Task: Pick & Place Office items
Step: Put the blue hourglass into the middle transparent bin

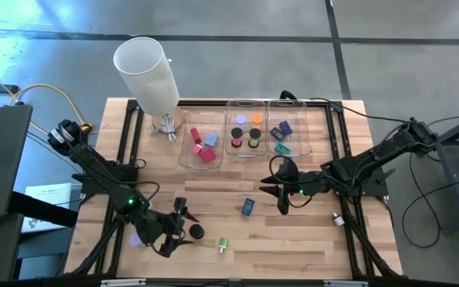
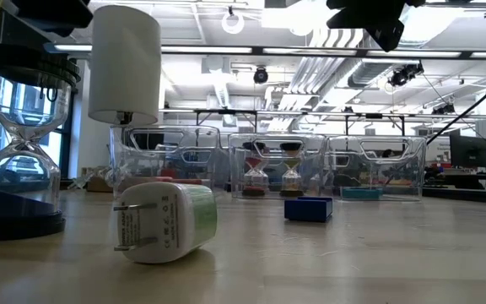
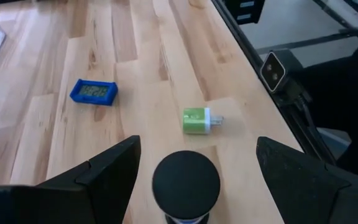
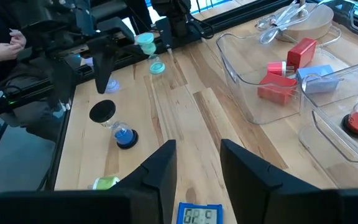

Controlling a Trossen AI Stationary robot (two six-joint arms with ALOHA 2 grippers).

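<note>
The blue timer (image 4: 194, 215) shows digits too blurred to read; it lies on the light wooden worktop (image 1: 293, 239) below the right hand (image 1: 276, 188), whose fingers stand narrowly apart, empty. The left hand (image 3: 194, 165), spread wide, straddles a black-topped hourglass (image 3: 186, 183) near the green plug (image 3: 197, 120). Ceiling lights hang behind.

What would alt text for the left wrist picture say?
The left gripper, fingers wide open, hovers around a small hourglass with a black round cap standing on the wooden table. Beyond lie a green plug adapter and a blue rectangular digital clock.
</note>
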